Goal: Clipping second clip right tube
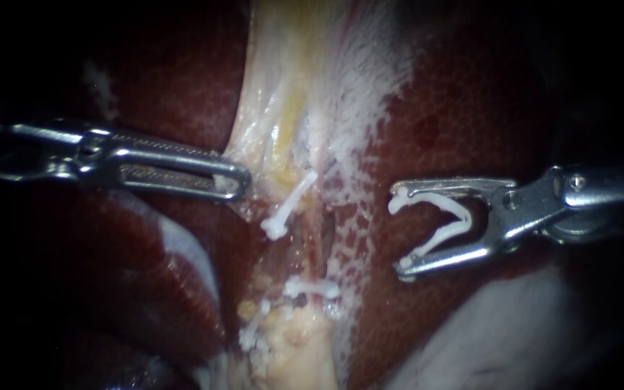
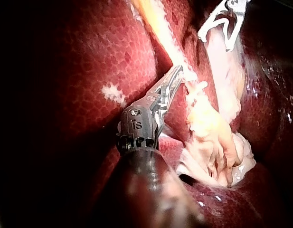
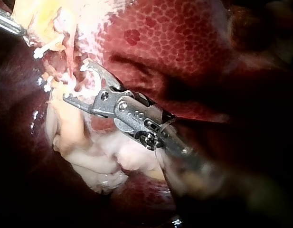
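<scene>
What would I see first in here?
The right instrument holds an open white clip between its wide-apart jaws, off to the side of the pale tissue. Across from it, the left instrument grips that pale tissue over the dark red liver, with shut white clips sitting between them.

The dark red, spotted liver lies on both sides. Between the two sides runs a pale yellow strip of tissue.

The liver is dark red, netted with fine paler cells and whitish patches. The tissue down the frame's centre is cream and yellow. The set clips are white, as is the clip at centre right. The left instrument and right instrument are silver-grey.
</scene>
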Controlling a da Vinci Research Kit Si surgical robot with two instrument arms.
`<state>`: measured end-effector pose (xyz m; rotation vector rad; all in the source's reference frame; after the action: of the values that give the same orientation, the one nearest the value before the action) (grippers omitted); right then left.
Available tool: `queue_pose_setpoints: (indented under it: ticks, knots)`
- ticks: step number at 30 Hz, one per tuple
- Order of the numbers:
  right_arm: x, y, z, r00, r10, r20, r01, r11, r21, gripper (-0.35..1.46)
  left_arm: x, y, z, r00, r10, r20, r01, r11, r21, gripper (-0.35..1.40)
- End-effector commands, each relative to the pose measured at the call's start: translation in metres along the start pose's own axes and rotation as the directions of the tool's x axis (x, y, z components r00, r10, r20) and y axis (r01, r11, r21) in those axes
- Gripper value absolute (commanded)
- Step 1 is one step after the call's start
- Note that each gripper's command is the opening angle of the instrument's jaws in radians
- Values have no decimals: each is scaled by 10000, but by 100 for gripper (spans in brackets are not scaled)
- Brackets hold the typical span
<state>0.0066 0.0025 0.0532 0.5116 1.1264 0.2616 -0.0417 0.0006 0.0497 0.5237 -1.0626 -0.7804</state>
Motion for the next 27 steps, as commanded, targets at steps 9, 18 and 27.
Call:
queue_pose_setpoints:
  ticks: [9, 18, 27]
  knots:
    - [-6, -3, 12, 10000, -42, 7, 42, 9999, -105, 60, -3, -1, -4, 10000, -18, -9, 18, 10000, 27, -35]
    - [-28, -14, 51, 9931, 1174, -8, -1174, 9929, 210, 60, -24, -14, -31, 9999, -138, -37, 138, 9998, 122, -35]
    - [-44, -21, 92, 9811, 1932, 60, -1932, 9800, 480, 60, -52, -40, -63, 9995, -182, 251, 178, 9997, 157, -35]
